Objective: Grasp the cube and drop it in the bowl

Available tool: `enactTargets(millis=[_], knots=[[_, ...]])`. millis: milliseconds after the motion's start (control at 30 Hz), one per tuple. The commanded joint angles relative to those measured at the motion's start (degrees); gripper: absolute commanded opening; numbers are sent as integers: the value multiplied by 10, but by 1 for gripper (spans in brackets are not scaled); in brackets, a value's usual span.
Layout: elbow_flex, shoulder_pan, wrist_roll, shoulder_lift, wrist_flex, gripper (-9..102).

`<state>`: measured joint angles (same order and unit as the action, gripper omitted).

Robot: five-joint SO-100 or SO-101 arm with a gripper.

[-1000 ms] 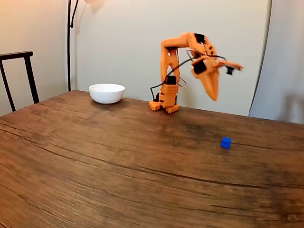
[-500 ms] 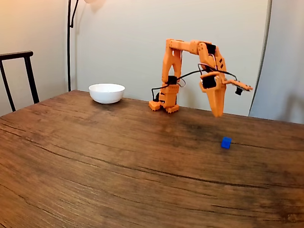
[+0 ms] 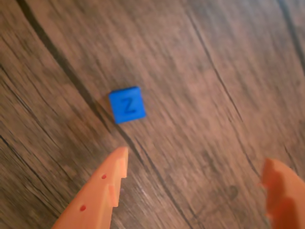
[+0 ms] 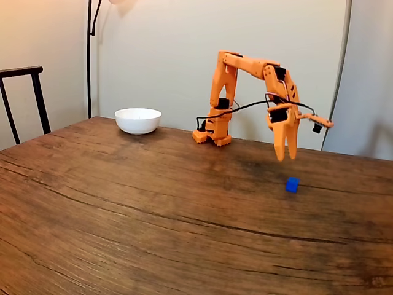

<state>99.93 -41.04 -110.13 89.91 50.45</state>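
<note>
The orange plastic arm point(image 4: 245, 80) stands bolted at the far edge of a dark wooden surface point(image 4: 123, 209) whose grain runs in long wavy lines with darker cracks. Its gripper point(image 4: 286, 157) hangs point-down in the air above the surface, with the two tapered fingers point(image 4: 280, 144) parted, a narrow slit showing between them in the fixed view. In the wrist view the same fingers point(image 3: 102, 191) come in from the bottom edge as two orange wedges, set well apart, with nothing between them but bare wood; the left one has a stepped inner edge and small round holes in its face. The cube point(image 4: 292, 184), small, bright blue and sharp-edged, lies flat on the surface just below and slightly to the right of the fingertips in the fixed view, not touching them. From the wrist view the cube point(image 3: 127, 105) sits above the left fingertip, a little turned, and its top face bears a raised mark like a letter Z. The bowl point(image 4: 138, 120), smooth, white, round and shallow, rests near the far left of the surface, well apart from the cube. A dark chair back point(image 4: 24, 92) stands at the left edge, and a thin black pole point(image 4: 89, 55) rises against the pale wall.
</note>
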Motion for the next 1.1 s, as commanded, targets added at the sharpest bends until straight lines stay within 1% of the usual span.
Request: enactTargets(millis=[0,233,867,1067], knots=[[-20,-11,4,-3,-10,42],[-20,-19,4,-27,-11,48],[-29,-20,11,-86,-11,47],[-28,-23,12,-87,-35,47]])
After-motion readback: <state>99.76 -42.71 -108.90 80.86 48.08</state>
